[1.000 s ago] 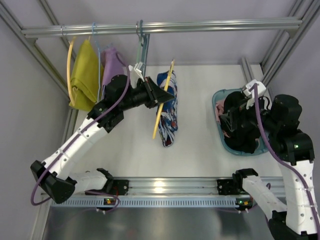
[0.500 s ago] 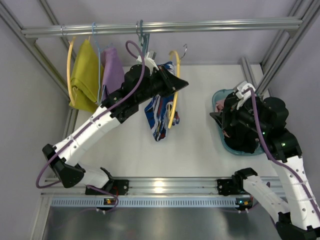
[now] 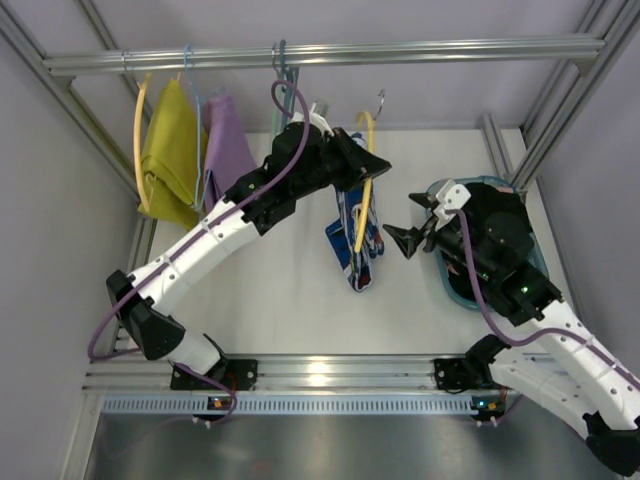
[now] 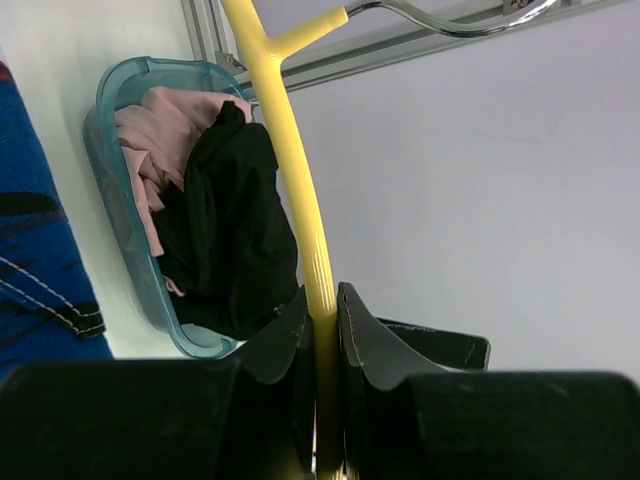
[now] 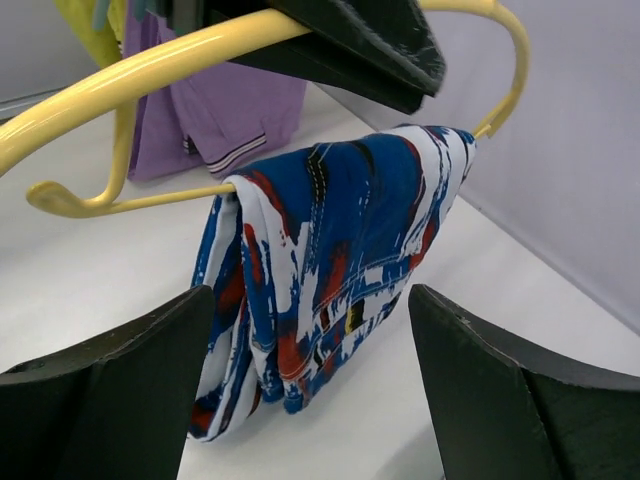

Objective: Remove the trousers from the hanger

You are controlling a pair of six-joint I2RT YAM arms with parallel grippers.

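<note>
Yellow plastic hanger (image 3: 366, 190) is mid-frame in the top view, held up off the white counter (image 3: 260, 290). Its silver hook (image 3: 380, 97) is clear of the rail (image 3: 450, 46). Left jaws are closed on the hanger's upper arm. The trousers (image 3: 356, 250) are draped over the hanger, hanging down folded. Right jaws sit just right of the trousers, spread open, holding nothing and not touching the cloth. A teal basket (image 3: 500, 181) is partly hidden under the right arm. A mustard garment (image 3: 170, 150) and a purple garment (image 3: 225, 135) hang on the rail at far left.

Left wrist: jaws are pinched tight on the yellow arm, which runs up to the hook. The basket is at left with pink and black clothes inside. A strip of blue print shows at the left edge.

Right wrist: both fingers sit wide apart at the bottom, empty. The trousers lie beyond the gap, folded over the hanger's thin lower bar. Left jaws clamp the top arm above, with the purple garment behind.
</note>
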